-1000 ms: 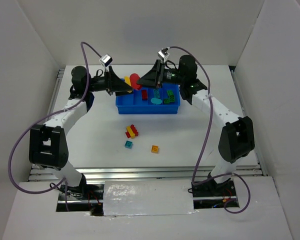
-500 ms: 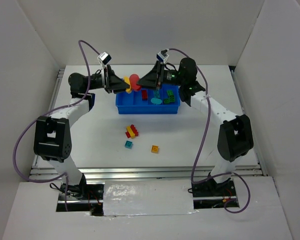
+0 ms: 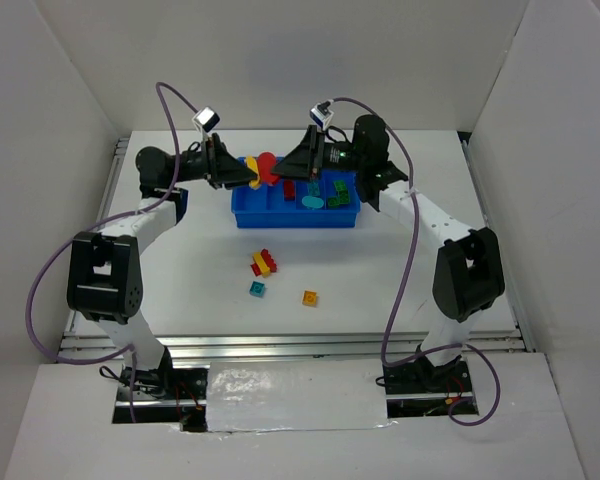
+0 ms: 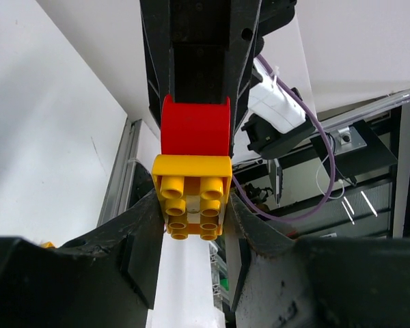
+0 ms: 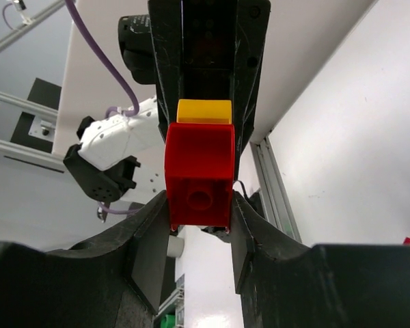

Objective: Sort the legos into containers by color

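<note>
A yellow brick (image 4: 193, 195) and a red brick (image 4: 195, 126) are stuck together in the air over the far left end of the blue tray (image 3: 242, 208). My left gripper (image 4: 193, 212) is shut on the yellow brick (image 3: 251, 166). Facing it from the right, my right gripper (image 5: 199, 205) is shut on the red brick (image 5: 199, 174), with the yellow one (image 5: 203, 111) behind it. In the top view the left gripper (image 3: 248, 172) and right gripper (image 3: 283, 172) meet at the red brick (image 3: 267, 162). The containers hold a red brick (image 3: 289, 188), a round teal piece (image 3: 312, 200) and green bricks (image 3: 337, 190).
Loose legos lie on the white table nearer the arm bases: a red and yellow cluster (image 3: 264, 263), a teal brick (image 3: 257, 289) and an orange-yellow brick (image 3: 309, 297). White walls close in the table on the left, right and back.
My left jaws have shut on the yellow brick. The left gripper has shifted slightly, with the joined bricks between the two grippers. The right grip is unchanged.
</note>
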Motion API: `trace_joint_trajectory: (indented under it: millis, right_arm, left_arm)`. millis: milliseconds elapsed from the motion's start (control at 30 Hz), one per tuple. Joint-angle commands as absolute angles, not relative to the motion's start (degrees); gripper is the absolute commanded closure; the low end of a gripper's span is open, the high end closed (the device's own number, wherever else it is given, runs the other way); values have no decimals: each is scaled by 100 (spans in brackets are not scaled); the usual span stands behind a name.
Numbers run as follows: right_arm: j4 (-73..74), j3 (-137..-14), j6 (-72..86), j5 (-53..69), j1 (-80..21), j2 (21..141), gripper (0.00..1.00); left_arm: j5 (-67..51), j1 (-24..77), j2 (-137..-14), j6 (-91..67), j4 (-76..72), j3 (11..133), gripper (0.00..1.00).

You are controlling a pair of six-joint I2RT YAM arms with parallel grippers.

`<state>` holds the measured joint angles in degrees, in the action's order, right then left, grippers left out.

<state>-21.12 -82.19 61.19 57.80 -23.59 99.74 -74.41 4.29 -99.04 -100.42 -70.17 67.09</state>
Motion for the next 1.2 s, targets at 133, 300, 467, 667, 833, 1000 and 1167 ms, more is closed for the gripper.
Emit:
trace_joint_trajectory:
  millis: [133,300,467,667,833,1000,1167]
  right_arm:
    - [-1028,-8288,5229,5880,-1749,9861,100]
    - [-651,-8551,4905,5819,-1617,10002,100]
    - [-661,-8735,4949,5811,-1573,10177,100]
    - [1349,-10000,3789,4844,-1591,10940,100]
    - [3518,-12052,3086,2824,-1889,12186,100]
    - [4043,-12946,3032,1881,-2100,12893,100]
    - [3990,-13122,3067,1828,-2329,13306,100]
  left_arm:
    - [-7242,18,-9484,-9556,-7147,6812,100]
    - [-7225,-122,-9194,-8423,-5636,6881,100]
    - [-7102,-114,-8983,-7069,-3713,7136,100]
    - [-5540,104,-9070,-2806,2213,8849,100]
    - [-5520,114,-8913,-3191,1731,8543,100]
    - [-5160,114,-8754,-2909,2223,8631,100]
    - [-4992,114,-8675,-2883,2320,8491,100]
